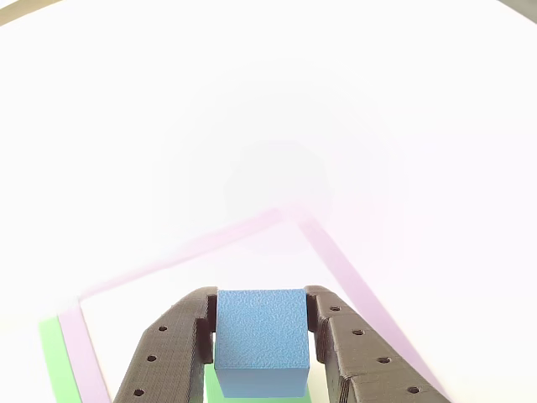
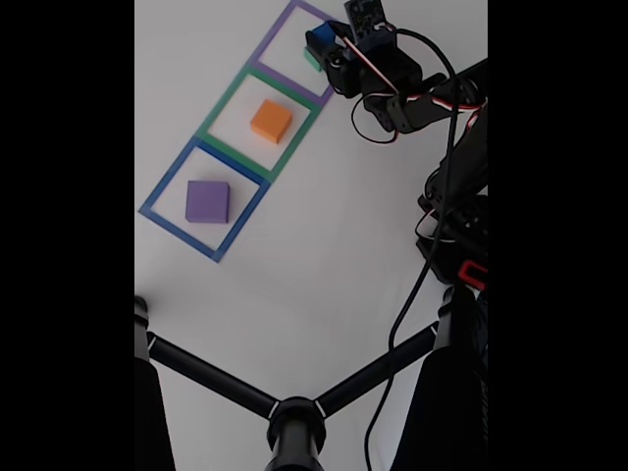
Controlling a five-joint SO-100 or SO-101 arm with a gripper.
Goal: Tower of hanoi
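In the other view, the dark, 3D-printed end effector point(image 1: 262, 336) rises from the bottom edge of the frame, its two fingers clamped against the left and right sides of a blue cube point(image 1: 260, 340). The cube sits squarely between the fingers at bottom centre. Beneath it, a sliver of green point(image 1: 214, 384) shows at the very bottom, but what it belongs to cannot be told from this view. Behind lies a bright, washed-out white worktop point(image 1: 268, 101) crossed by pale purple tape point(image 1: 352, 277), with a strip of green tape point(image 1: 57, 357) at the lower left corner.

The fixed view looks down on the same white worktop point(image 2: 324, 255). Three taped squares run in a diagonal row from the left of the frame to the top centre. The lowest, a blue tape square point(image 2: 204, 200) at middle left, holds a purple cube point(image 2: 207, 201). The next, a green tape square point(image 2: 263, 122), holds an orange cube point(image 2: 271, 121). The topmost, a purple tape square point(image 2: 299, 51) near the top edge, is where the end effector point(image 2: 320, 45) holds the blue cube point(image 2: 319, 35), with a small green block point(image 2: 311, 60) just below it. The black robot arm point(image 2: 412, 98) reaches in from the right side, trailing cables. Black tripod legs point(image 2: 294, 412) spread across the bottom of the frame.
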